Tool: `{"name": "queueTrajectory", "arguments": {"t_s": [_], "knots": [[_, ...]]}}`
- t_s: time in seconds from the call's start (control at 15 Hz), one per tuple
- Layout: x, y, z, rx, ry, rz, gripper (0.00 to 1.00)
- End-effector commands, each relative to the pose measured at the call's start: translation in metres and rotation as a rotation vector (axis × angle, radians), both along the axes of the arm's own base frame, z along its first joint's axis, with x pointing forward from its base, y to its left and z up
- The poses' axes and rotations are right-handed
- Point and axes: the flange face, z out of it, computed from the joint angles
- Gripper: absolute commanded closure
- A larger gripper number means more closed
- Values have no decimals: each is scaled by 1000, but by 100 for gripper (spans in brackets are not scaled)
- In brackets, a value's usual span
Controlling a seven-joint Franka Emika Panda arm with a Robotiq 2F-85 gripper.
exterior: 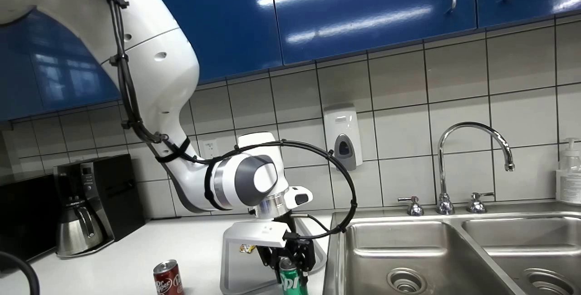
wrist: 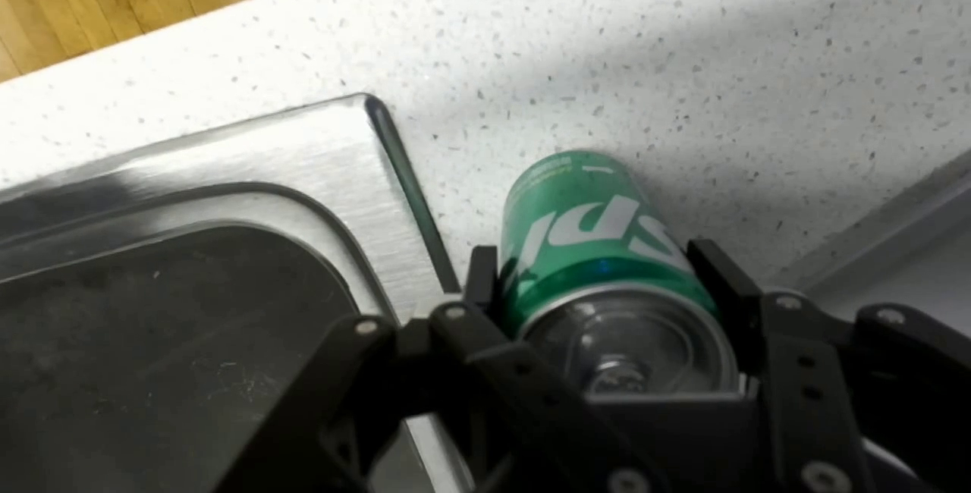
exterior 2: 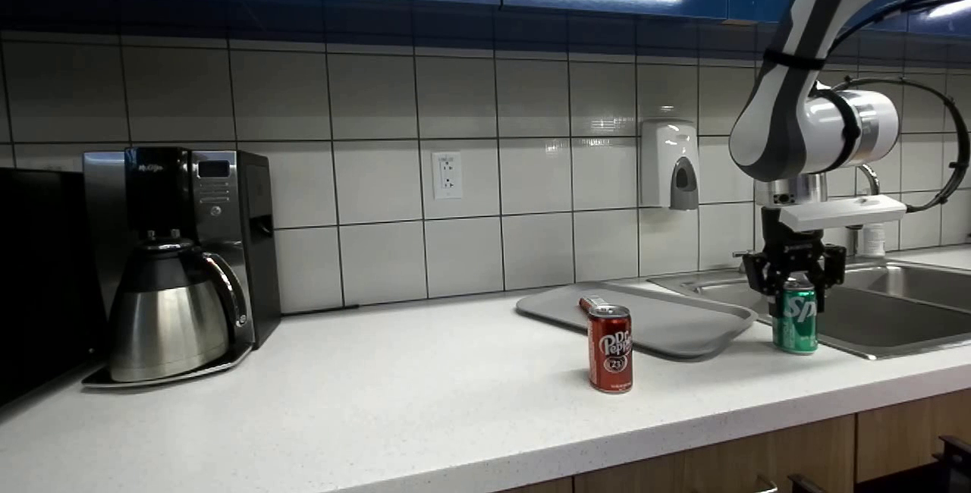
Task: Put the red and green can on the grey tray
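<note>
The arm (exterior: 168, 81) bends low over the table (exterior 2: 341, 402), its pincer (exterior 2: 797, 302) aimed down and part-closed against both sides of one green can (exterior 2: 796, 330), with one grey tray (exterior 2: 675, 315) just beside it and one red can (exterior 2: 611, 350) farther off.

The tabletop (exterior 2: 364, 417) is white and speckled, with a sink (exterior: 395, 237) set into it. The tray (exterior 2: 671, 318) lies flat beside the sink. The red can (exterior 2: 611, 349) stands apart from the tray, the green can (exterior 2: 797, 326) between tray and sink, both upright; the coffee maker (exterior 2: 182, 296) stands well apart.
</note>
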Motion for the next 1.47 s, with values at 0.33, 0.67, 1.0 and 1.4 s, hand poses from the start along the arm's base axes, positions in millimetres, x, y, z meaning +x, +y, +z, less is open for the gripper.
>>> {"name": "queueTrajectory", "arguments": {"t_s": [0.33, 0.67, 1.0, 1.4], "knots": [[4, 7, 33, -15, -80, 19, 61], [3, 12, 71, -35, -152, 33, 61], [8, 14, 84, -36, -180, 34, 61], [26, 18, 82, -37, -184, 55, 61]]}}
